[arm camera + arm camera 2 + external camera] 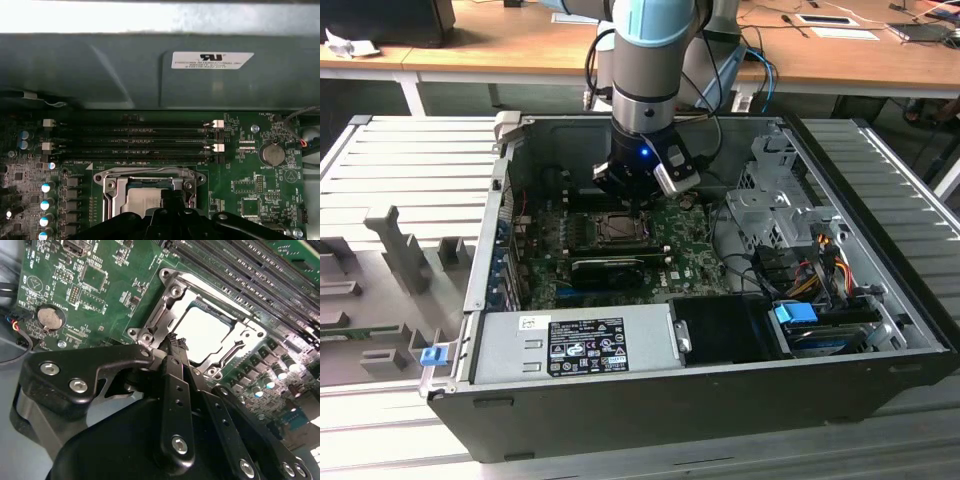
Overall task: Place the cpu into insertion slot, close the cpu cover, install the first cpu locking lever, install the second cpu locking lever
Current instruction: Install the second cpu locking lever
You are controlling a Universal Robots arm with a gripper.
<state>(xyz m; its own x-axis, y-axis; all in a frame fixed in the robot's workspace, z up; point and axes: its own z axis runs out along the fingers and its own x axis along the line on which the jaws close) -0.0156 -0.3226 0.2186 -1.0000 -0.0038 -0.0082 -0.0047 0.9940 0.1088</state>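
The tool [175, 342], fingertips pinched together and holding nothing, hovers at the edge of the cpu cover [235, 347], apparently to work it. The cover lies over the cpu [202, 332], already seated in the insertion slot [617, 227].

Black gripper [176, 342], silver-grey cpu cover [167, 302], green motherboard [65, 280].

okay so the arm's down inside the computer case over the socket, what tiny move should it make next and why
Probably a slight further descent. In the second wrist view the gripper sits at the edge of the cpu cover, which lies flat around the cpu in the insertion slot, so pressing at that edge looks like the logical continuation.
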